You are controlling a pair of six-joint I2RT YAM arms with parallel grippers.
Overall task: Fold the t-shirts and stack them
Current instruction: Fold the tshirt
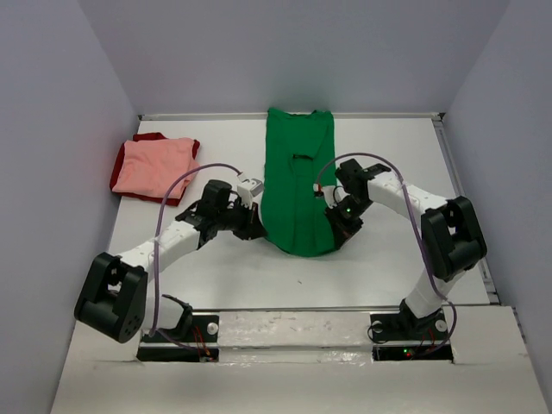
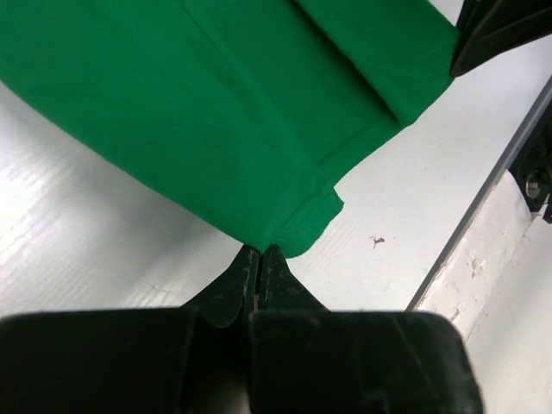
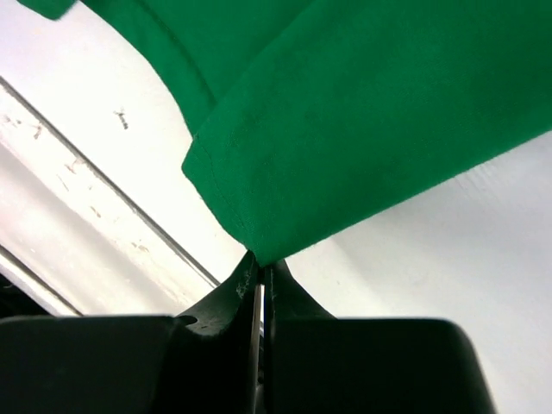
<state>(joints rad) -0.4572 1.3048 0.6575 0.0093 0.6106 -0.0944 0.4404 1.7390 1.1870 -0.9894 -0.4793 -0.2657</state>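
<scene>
A bright green t-shirt (image 1: pixel 297 185) lies lengthwise in the middle of the table, its sides folded inward into a long strip. My left gripper (image 1: pixel 255 229) is shut on its near left corner (image 2: pixel 293 228). Across from it, my right gripper (image 1: pixel 338 226) is shut on the near right corner (image 3: pixel 259 224). Both wrist views show the cloth pinched at the fingertips. A folded salmon pink t-shirt (image 1: pixel 155 166) rests on a dark red t-shirt (image 1: pixel 191 148) at the far left.
Grey walls enclose the table on three sides. A raised white ledge (image 1: pixel 345 328) runs along the near edge by the arm bases. Bare white tabletop (image 1: pixel 405 147) shows to the right of the green shirt.
</scene>
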